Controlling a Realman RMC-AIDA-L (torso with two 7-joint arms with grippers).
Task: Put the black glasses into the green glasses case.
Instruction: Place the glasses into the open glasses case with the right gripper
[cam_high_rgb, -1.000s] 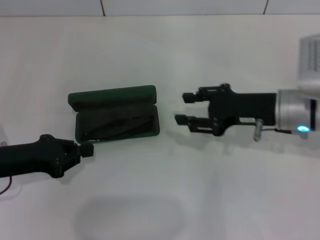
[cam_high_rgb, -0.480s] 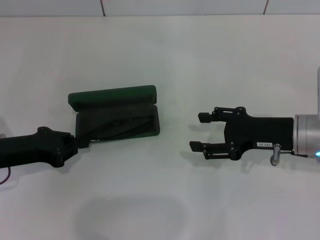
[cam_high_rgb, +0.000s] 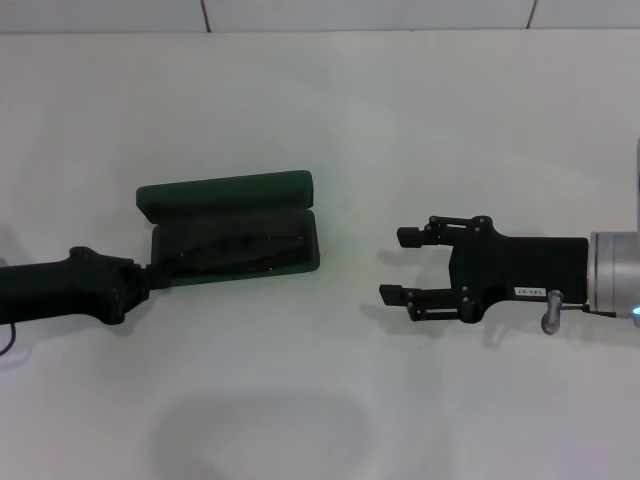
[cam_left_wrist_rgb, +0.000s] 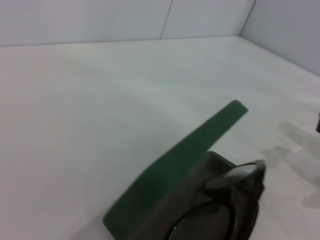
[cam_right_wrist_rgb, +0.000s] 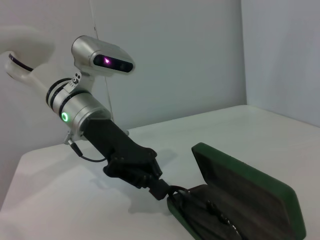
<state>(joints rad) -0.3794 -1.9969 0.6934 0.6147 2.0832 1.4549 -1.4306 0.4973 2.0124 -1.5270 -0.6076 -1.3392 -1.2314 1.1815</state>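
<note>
I see the black glasses (cam_high_rgb: 240, 250) lying inside the green glasses case (cam_high_rgb: 232, 238), not yet flat on its dark lining with their long axis along the length of the tray. The lid (cam_high_rgb: 225, 192) stands open on the far side, so closing looks like the step left once they lie flat. The case sits on the white table (cam_high_rgb: 400, 120), its long axis running across my view, from one arm toward the other.

The left gripper (cam_high_rgb: 160, 274) is right at the case's near left corner, its tip touching or just short of the rim. I cannot tell from the head view whether its fingers are parted or closed. The case lies straight ahead of those fingertips, lengthwise away from them, so this is clearly the nearer arm.

The right gripper (cam_high_rgb: 402, 265) hangs well apart from the case's other end, fingers spread wide with nothing between them, pointing back toward the case. I judge it idle.

The left wrist view gives me what the head view cannot: a lens and frame edge (cam_left_wrist_rgb: 235, 172) sticking up above the tray's rim, with the green lid (cam_left_wrist_rgb: 185, 165) rising beside them. The right wrist view shows the left gripper (cam_right_wrist_rgb: 160, 187) meeting the case corner, and the glasses (cam_right_wrist_rgb: 220, 212) as a dark tangle in the tray.
</note>
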